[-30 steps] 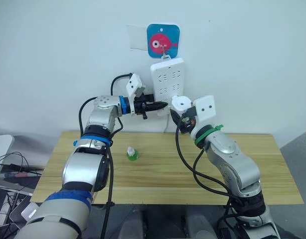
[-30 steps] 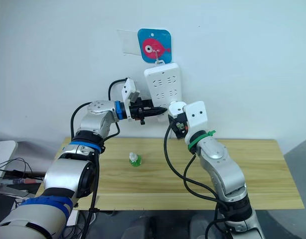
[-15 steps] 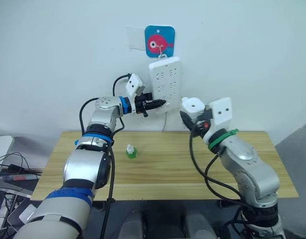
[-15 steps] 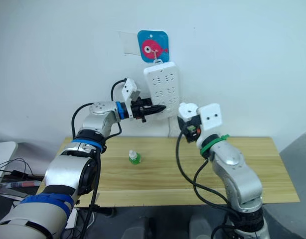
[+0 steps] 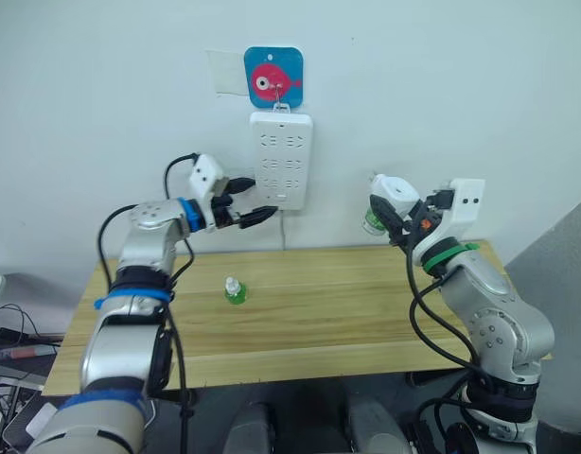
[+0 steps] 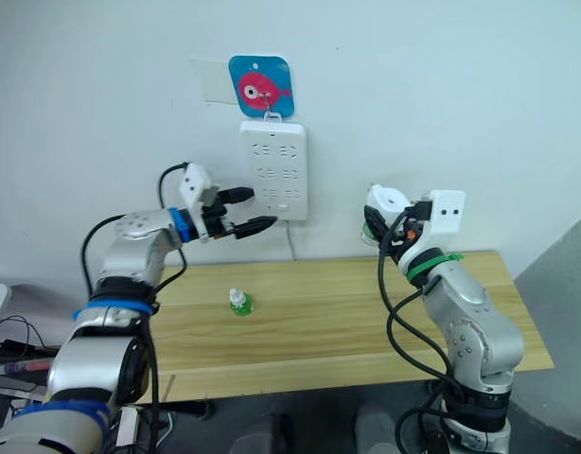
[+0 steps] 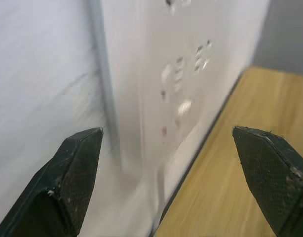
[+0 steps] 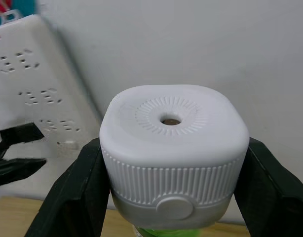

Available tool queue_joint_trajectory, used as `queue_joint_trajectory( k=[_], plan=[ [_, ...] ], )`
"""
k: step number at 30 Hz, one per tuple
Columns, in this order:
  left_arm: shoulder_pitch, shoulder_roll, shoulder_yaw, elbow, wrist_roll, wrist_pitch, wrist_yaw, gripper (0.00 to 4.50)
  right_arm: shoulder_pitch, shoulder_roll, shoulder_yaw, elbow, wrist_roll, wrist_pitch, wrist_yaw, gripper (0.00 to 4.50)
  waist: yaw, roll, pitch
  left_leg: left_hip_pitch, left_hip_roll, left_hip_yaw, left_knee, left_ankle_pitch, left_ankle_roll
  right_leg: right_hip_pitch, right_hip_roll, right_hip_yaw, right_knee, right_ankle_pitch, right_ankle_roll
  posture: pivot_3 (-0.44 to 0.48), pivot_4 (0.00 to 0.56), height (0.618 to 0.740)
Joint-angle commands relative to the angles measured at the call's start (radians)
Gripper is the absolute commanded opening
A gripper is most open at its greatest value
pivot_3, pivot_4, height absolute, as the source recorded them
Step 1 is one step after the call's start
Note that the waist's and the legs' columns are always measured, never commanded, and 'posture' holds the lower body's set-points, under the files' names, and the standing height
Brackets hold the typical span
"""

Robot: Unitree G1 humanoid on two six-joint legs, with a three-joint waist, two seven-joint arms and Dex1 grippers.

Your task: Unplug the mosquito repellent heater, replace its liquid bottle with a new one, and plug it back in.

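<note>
Right wrist view shows your right gripper (image 8: 170, 163) clamped on the mosquito repellent heater (image 8: 173, 148), held clear at three o'clock of the power strip (image 5: 281, 159). Left gripper (image 5: 245, 201) hangs spread, empty. Keep the heater level while unscrewing its green bottle (image 5: 371, 221).

Heater (image 8: 173, 148): white, ribbed band round its side, ring of fine radial lines about the top hole; green shows beneath it. Black fingers (image 8: 75, 192) of the right claw (image 5: 393, 219) on either side. Strip (image 5: 281, 173): white, just beyond the left claw (image 5: 246, 200), whose fingers are black. Above it a blue plaque (image 5: 272, 73) with a pink fish. Bottle (image 5: 236, 291): green, white cap, below the left claw. Table (image 5: 319, 312): light wood grain.
</note>
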Motion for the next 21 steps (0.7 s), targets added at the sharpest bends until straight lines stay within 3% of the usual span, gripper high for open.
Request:
queue_joint_trajectory(
  k=[1,5,10,15,21],
  plan=[
    [0.148,0.031,0.029,-0.37,-0.071,0.111,0.045,4.44,-0.027,0.005,-0.071,0.008,0.11,0.059,-0.017,3.02,0.003,0.0,0.0,0.0,0.0,0.0,-0.001,0.0,0.0,-0.001,0.0,0.0,0.0,0.0,0.0,-0.108,0.159,0.74],
    [0.32,0.011,0.033,-0.726,-0.157,0.245,0.14,4.44,-0.056,0.016,-0.144,0.069,0.21,0.123,-0.057,3.02,0.027,0.0,0.0,0.0,-0.001,0.003,-0.011,0.006,-0.01,-0.002,-0.003,0.002,-0.006,0.0,0.0,-0.076,0.162,0.74],
    [0.439,-0.031,-0.046,-0.967,-0.171,0.295,0.221,4.44,-0.096,0.032,-0.216,0.127,0.325,0.183,-0.131,3.02,0.054,0.001,0.001,0.0,-0.001,0.004,-0.013,0.006,-0.01,-0.002,-0.002,0.002,-0.008,0.0,0.0,-0.054,0.164,0.74],
    [0.48,-0.123,-0.167,-1.014,-0.112,0.242,0.313,4.44,-0.134,0.064,-0.283,0.166,0.477,0.221,-0.25,3.02,0.058,0.001,0.001,0.0,-0.001,0.005,-0.016,0.006,-0.01,-0.003,-0.002,0.002,-0.009,0.0,-0.001,-0.052,0.165,0.74],
    [0.459,-0.248,-0.278,-0.924,0.005,0.109,0.421,4.44,-0.15,0.087,-0.316,0.196,0.746,0.21,-0.447,3.02,0.057,0.002,0.002,0.0,-0.001,0.006,-0.016,0.006,-0.01,-0.004,-0.001,0.003,-0.009,0.0,-0.001,-0.066,0.17,0.74]
  ],
)
